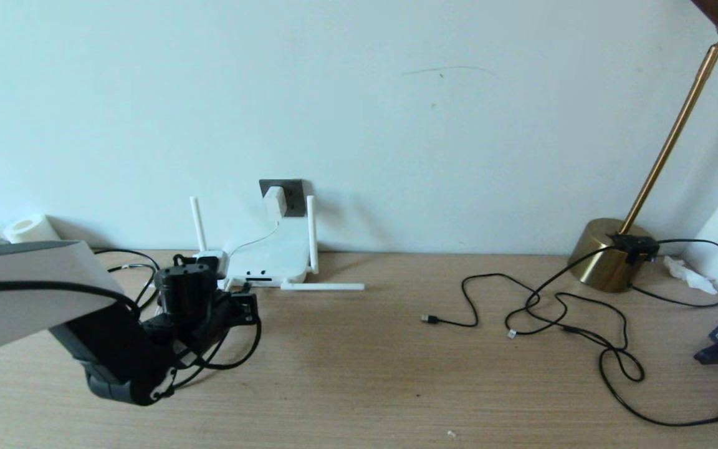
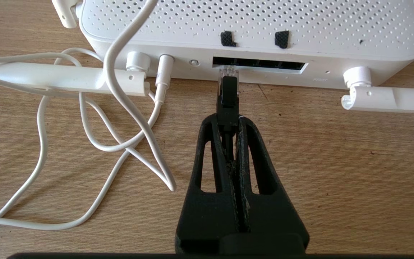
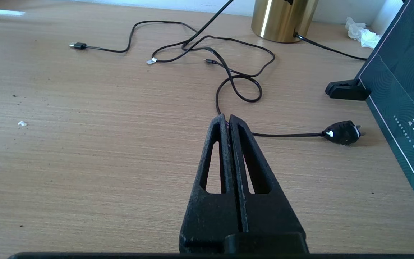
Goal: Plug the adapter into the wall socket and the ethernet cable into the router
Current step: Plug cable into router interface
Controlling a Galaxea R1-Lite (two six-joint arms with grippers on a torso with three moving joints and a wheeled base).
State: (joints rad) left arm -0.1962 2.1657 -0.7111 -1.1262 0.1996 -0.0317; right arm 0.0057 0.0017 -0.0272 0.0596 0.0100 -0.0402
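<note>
The white router point(image 1: 272, 255) lies against the wall, two antennas upright and two flat on the desk. Above it, the white adapter point(image 1: 275, 199) sits on the dark grey wall socket point(image 1: 293, 193), and its thin white cord point(image 2: 120, 90) runs to the router's back. My left gripper point(image 2: 228, 120) is shut on the ethernet cable's black plug point(image 2: 227, 97). The plug's clear tip touches the mouth of the leftmost port in the dark port strip point(image 2: 275, 65). In the head view the left gripper point(image 1: 240, 299) is just in front of the router. My right gripper point(image 3: 228, 117) is shut and holds nothing, low over bare desk.
A brass lamp base point(image 1: 608, 255) stands at the back right with loose black cables point(image 1: 583, 324) spread in front of it. A dark box point(image 3: 401, 90) leans at the right edge, with a black mains plug point(image 3: 341, 132) beside it. White rolls point(image 1: 28, 227) sit at far left.
</note>
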